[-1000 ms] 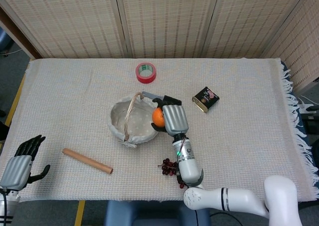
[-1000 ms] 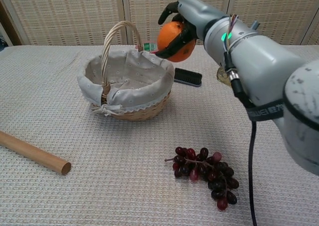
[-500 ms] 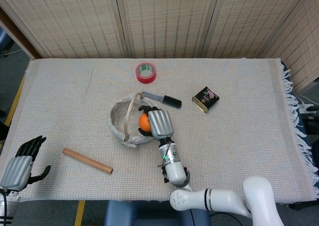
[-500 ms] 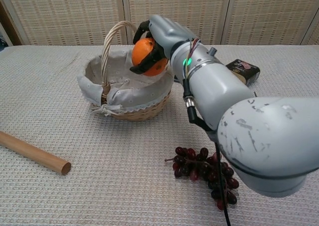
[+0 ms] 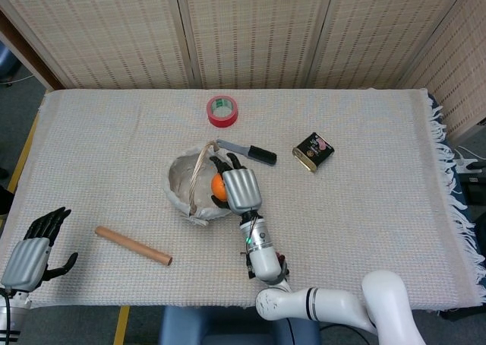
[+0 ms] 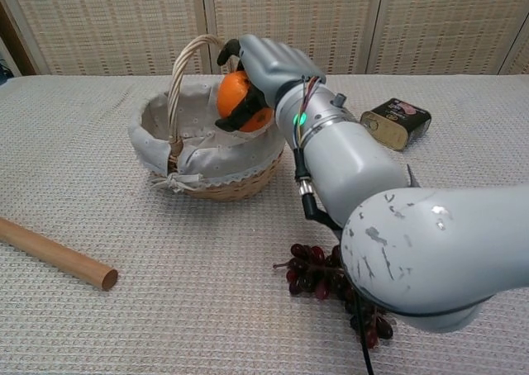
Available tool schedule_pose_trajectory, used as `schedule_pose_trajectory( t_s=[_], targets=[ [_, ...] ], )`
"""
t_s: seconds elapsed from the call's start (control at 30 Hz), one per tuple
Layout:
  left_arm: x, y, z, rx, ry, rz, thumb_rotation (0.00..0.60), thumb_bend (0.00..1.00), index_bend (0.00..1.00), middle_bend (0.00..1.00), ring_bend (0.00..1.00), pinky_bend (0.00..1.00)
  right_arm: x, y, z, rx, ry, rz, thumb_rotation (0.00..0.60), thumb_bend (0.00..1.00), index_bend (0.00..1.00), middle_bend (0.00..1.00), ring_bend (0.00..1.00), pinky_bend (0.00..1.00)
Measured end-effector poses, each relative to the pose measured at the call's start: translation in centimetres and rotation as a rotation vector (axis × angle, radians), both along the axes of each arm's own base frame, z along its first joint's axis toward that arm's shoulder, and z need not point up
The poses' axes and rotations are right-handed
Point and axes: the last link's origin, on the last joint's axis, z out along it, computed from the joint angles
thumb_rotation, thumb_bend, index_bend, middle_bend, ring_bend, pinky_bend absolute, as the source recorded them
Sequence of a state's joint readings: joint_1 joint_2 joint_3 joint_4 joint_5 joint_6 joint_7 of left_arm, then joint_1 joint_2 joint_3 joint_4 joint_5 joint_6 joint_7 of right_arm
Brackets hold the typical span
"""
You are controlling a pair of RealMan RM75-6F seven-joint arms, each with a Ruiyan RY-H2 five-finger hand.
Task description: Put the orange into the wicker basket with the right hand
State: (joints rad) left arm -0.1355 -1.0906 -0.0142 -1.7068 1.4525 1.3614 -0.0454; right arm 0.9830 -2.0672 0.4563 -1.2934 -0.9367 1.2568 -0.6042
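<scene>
My right hand (image 5: 235,187) (image 6: 260,65) grips the orange (image 5: 219,185) (image 6: 235,95) and holds it over the right half of the wicker basket (image 5: 182,185) (image 6: 173,148), just above its cloth lining. The basket has a tall handle and a pale fabric liner. Far off at the table's front left corner, my left hand (image 5: 32,248) hovers with its fingers apart and nothing in it; the chest view does not show it.
Dark grapes (image 6: 331,280) lie in front of the basket, partly under my right arm. A wooden rod (image 5: 133,245) (image 6: 54,253) lies front left. Behind the basket are a black-handled knife (image 5: 247,153), a red tape roll (image 5: 222,110) and a dark tin (image 5: 314,151) (image 6: 398,121).
My right hand has carried the orange leftward from beside the basket's right rim to over its inside, and slightly lower. The left hand has not moved.
</scene>
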Motion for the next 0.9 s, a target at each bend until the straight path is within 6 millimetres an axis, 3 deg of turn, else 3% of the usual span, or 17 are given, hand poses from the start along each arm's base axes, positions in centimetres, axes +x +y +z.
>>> schedule_pose_trajectory(
  t_s=[0.33, 0.53, 0.73, 0.9],
  targets=[
    [0.0, 0.0, 0.0, -0.001, 0.004, 0.0, 0.6, 0.35, 0.0, 0.0, 0.0, 0.06, -0.1, 0.1, 0.4, -0.009, -0.007, 0.001, 0.6, 0.11, 0.0, 0.0, 0.0, 0.0],
    [-0.1, 0.0, 0.0, -0.003, 0.008, -0.001, 0.6, 0.35, 0.0, 0.0, 0.0, 0.06, -0.9, 0.8, 1.9, 0.007, -0.024, 0.0, 0.6, 0.11, 0.0, 0.0, 0.0, 0.0],
    [-0.1, 0.0, 0.0, -0.006, 0.017, 0.0, 0.6, 0.35, 0.0, 0.0, 0.0, 0.06, -3.3, 1.8, 5.2, 0.0, -0.005, 0.003, 0.6, 0.11, 0.0, 0.0, 0.0, 0.0],
    [0.0, -0.1, 0.0, -0.003, 0.024, -0.003, 0.6, 0.35, 0.0, 0.0, 0.0, 0.06, -7.9, 2.9, 9.8, -0.046, 0.095, -0.014, 0.6, 0.11, 0.0, 0.0, 0.0, 0.0]
  ],
)
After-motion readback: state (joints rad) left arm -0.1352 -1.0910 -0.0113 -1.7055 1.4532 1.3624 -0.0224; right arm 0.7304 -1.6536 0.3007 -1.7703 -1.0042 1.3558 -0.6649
